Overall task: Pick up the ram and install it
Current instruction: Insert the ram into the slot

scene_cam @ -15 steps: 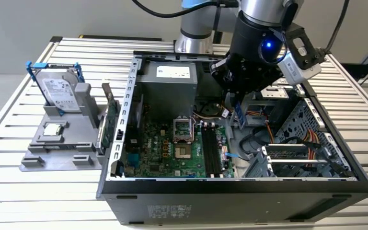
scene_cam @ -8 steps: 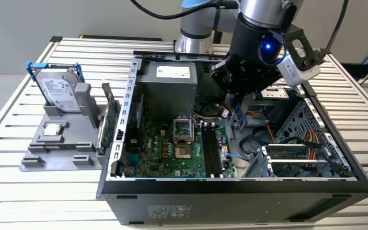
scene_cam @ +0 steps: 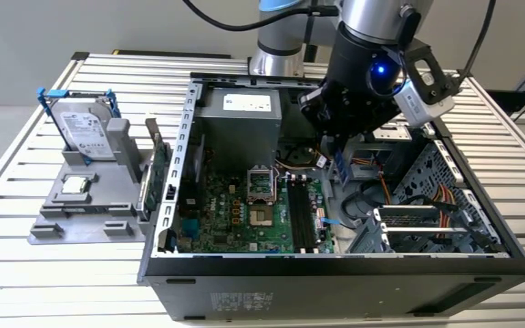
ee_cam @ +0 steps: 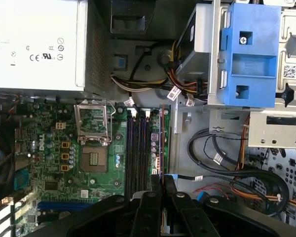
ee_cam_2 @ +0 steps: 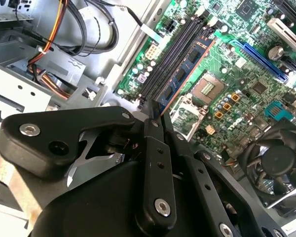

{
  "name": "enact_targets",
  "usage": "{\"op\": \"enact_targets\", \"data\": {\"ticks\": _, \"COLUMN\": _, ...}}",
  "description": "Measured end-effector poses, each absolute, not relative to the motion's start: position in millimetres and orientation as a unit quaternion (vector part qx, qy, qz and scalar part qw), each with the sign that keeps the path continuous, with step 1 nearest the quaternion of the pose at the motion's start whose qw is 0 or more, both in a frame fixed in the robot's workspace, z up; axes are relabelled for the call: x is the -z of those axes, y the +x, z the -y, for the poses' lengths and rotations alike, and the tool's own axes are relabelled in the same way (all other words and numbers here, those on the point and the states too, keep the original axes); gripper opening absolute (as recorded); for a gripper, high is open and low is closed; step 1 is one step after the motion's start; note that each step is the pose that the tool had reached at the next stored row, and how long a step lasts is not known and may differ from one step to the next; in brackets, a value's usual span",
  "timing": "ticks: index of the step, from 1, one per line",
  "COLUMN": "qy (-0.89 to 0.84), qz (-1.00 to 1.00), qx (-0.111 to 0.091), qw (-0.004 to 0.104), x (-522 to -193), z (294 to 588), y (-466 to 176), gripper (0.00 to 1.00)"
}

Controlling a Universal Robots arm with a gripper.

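The gripper [ee_cam_2: 155,117] was clamped on the ram [ee_cam_2: 185,74], edge-on above the slots [ee_cam: 137,148]. Any tilt could've jammed it.

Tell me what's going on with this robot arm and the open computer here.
The arm's gripper is holding the ram, a slim blue-green stick, with its jaws closed on one end. It has the stick inside the open computer case, above the black memory slots on the motherboard. A hard drive and an expansion card stand in a holder beside the case.
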State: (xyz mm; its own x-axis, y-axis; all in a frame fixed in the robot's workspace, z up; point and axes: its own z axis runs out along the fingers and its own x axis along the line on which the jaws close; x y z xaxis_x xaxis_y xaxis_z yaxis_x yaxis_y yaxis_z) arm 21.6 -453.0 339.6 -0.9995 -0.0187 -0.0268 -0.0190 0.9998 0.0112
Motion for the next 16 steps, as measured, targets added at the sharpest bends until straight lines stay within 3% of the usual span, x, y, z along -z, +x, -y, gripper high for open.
{"op": "enact_targets", "data": {"ticks": 16, "qy": -0.009, "qz": -1.0, "qx": -0.005, "qw": 0.013, "x": -333.6, "z": 453.0, "y": 21.6, "gripper": 0.0}}
